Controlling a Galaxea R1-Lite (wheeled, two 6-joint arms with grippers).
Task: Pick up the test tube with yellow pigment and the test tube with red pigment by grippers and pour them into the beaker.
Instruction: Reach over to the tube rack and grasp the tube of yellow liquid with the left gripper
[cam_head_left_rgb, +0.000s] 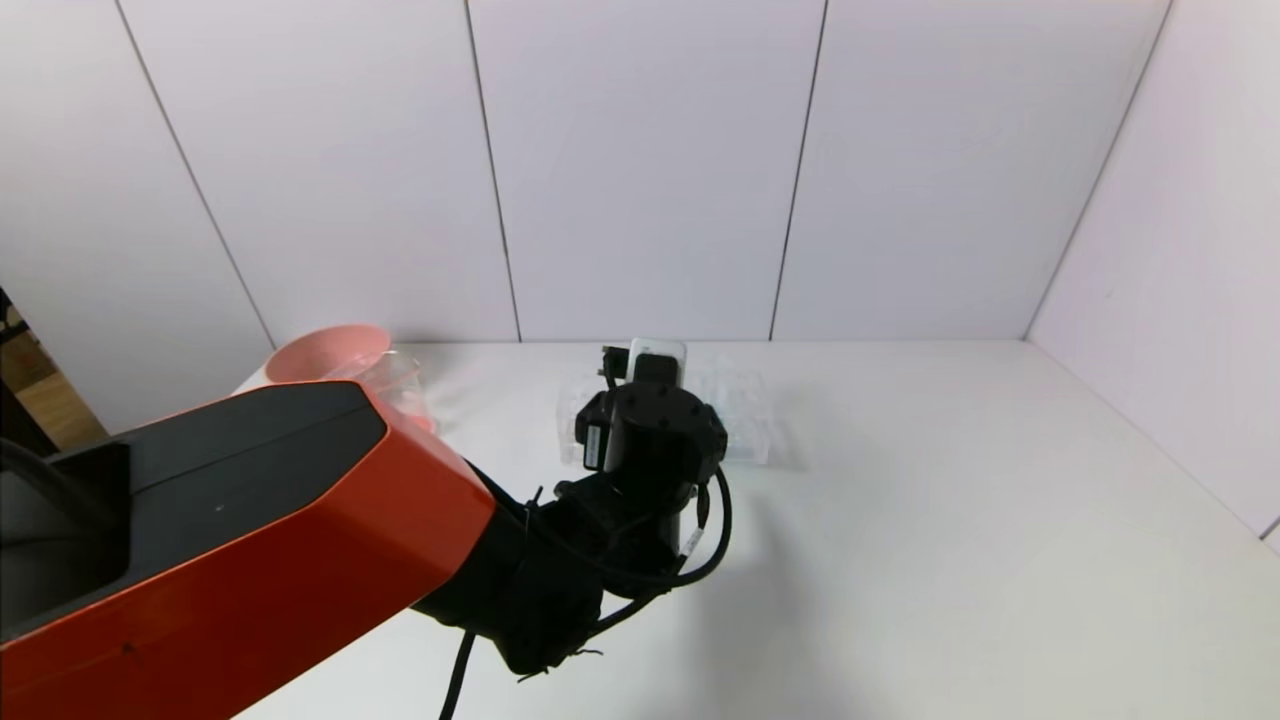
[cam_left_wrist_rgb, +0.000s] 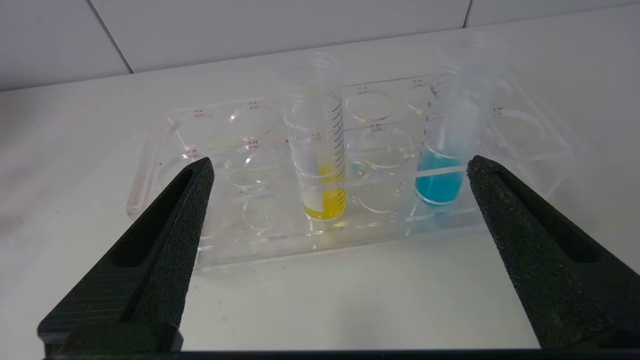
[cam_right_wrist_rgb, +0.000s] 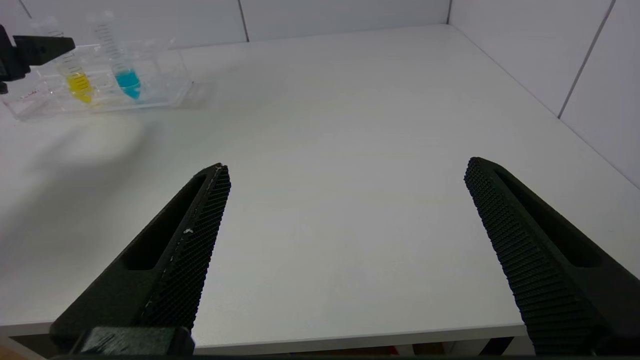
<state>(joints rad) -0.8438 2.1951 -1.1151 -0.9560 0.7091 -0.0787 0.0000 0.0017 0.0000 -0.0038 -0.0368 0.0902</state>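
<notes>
Head view: left arm reaching forward over the white table (cam_head_left_rgb: 950, 520), its wrist block hiding most of the clear rack (cam_head_left_rgb: 745, 420); fingers of the left gripper not visible here. Pink bowl (cam_head_left_rgb: 330, 352) at the far left edge of the table, with the clear beaker (cam_head_left_rgb: 405, 385) just beside it, partly cut off by the orange arm shell. Right arm out of sight.

Left wrist view: left gripper (cam_left_wrist_rgb: 337, 167) spread wide, gripping nothing, hovering just in front of the rack. Yellow tube (cam_left_wrist_rgb: 320, 145) upright in a middle hole of the rack, between the two fingers and apart from both. Blue tube (cam_left_wrist_rgb: 450, 135) upright in the same rack, close to one fingertip. Remaining holes of the rack (cam_left_wrist_rgb: 200, 235) without tubes. No red tube in sight.

Right wrist view: right gripper (cam_right_wrist_rgb: 345, 172) spread wide, gripping nothing, above bare table near the front edge, well apart from the rack. Yellow and blue tubes far off in the rack, a left fingertip beside them.
</notes>
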